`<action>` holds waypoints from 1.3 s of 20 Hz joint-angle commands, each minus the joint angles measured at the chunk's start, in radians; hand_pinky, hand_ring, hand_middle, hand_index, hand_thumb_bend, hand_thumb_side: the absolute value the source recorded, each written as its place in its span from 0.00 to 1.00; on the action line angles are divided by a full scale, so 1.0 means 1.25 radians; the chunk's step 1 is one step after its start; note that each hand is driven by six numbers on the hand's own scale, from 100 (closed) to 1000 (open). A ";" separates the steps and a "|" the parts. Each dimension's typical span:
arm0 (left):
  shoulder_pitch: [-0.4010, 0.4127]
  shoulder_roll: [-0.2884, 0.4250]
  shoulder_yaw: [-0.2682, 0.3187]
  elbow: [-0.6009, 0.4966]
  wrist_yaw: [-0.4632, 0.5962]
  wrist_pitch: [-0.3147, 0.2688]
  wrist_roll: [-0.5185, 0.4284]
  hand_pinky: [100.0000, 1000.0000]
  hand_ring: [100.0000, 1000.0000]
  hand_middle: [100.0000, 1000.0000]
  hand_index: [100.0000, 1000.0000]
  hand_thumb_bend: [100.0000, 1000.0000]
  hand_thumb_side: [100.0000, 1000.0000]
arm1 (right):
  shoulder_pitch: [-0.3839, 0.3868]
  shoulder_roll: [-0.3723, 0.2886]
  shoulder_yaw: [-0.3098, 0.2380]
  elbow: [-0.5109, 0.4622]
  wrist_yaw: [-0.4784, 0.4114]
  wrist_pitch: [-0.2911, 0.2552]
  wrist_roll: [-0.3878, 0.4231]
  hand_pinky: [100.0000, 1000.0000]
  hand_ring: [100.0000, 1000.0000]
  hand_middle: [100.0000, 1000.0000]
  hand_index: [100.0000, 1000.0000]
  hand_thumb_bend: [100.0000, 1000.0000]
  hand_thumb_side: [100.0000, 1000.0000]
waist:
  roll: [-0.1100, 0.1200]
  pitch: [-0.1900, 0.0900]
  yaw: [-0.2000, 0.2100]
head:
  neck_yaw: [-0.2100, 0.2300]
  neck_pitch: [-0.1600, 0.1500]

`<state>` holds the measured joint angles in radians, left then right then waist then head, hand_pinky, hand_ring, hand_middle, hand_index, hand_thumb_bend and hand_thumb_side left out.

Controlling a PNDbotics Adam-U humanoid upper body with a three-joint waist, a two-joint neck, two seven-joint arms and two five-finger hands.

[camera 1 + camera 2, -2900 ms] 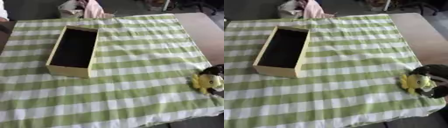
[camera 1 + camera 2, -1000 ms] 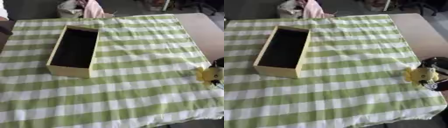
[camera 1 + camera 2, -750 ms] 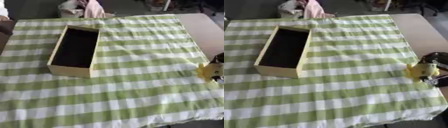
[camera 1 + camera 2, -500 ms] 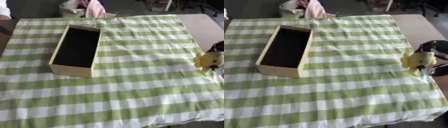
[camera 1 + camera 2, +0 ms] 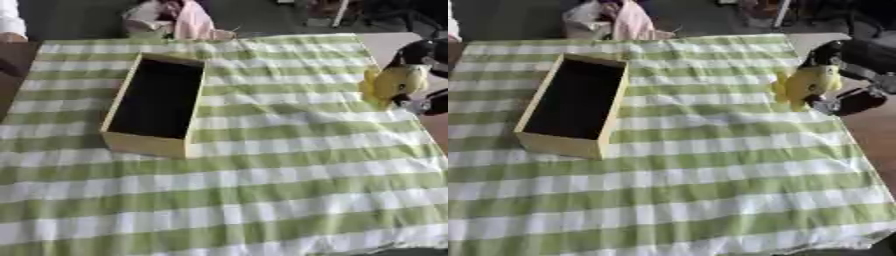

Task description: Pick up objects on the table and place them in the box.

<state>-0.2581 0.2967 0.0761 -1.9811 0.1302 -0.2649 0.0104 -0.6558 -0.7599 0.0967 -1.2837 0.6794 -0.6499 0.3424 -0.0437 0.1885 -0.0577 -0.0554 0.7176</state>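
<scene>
Right eye view shows the robot's right hand (image 5: 842,60), black with silver parts, coming in from the upper right of the frame with its fingers (image 5: 826,104) wrapped round a small yellow soft toy (image 5: 805,85). The toy hangs in that grasp above the right side of the worktop (image 5: 881,135), over the right edge of the green-and-white checked cloth (image 5: 710,170) that covers most of the surface. Whether the toy's lower end touches the cloth cannot be told. A dark rounded part of the hand sits above the toy, and a silver part shows just below and to the right of it.

At the left of the frame, well apart from the toy, stands a long rectangular open box with pale yellow walls and a dark inside (image 5: 560,144). It lies with its long sides running from the upper middle towards the lower left, slightly askew to the stripes of the cloth. Nothing can be made out inside it against the dark bottom.

Beyond the far edge of the cloth, at the top of the frame, lies a heap of pink and pale fabric (image 5: 623,22). To the right of the cloth a bare brown strip of the worktop shows.

Left eye view gives the same scene, with the toy and hand close to the right edge.
</scene>
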 commanded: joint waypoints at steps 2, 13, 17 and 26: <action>-0.011 0.003 -0.002 -0.015 0.003 -0.001 -0.003 0.41 0.91 0.79 0.67 0.00 0.70 | -0.086 0.043 0.012 0.018 0.033 0.002 0.022 0.87 0.66 0.58 0.73 0.00 0.14 | 0.002 -0.012 0.004 | 0.001 -0.013; -0.024 -0.005 -0.001 -0.015 0.009 -0.003 -0.006 0.41 0.92 0.80 0.67 0.00 0.71 | -0.240 0.251 0.007 0.030 0.152 0.021 0.039 0.87 0.66 0.59 0.73 0.00 0.12 | 0.011 0.009 0.021 | 0.024 -0.028; -0.027 -0.009 -0.002 -0.015 0.012 -0.002 -0.009 0.41 0.92 0.80 0.67 0.00 0.71 | -0.271 0.328 0.007 0.027 0.197 0.031 0.044 0.84 0.66 0.59 0.73 0.00 0.12 | 0.012 0.014 0.029 | 0.041 -0.028; -0.036 -0.019 -0.005 -0.015 0.020 0.000 -0.013 0.41 0.92 0.80 0.67 0.00 0.71 | -0.338 0.480 0.004 0.044 0.289 0.045 0.031 0.84 0.65 0.59 0.73 0.00 0.10 | 0.012 0.018 0.054 | 0.033 -0.025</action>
<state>-0.2885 0.2687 0.0703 -1.9811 0.1484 -0.2651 -0.0017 -1.0507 -0.1730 0.1123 -1.2174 1.0177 -0.5987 0.3895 -0.0320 0.2258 0.0099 -0.0089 0.6916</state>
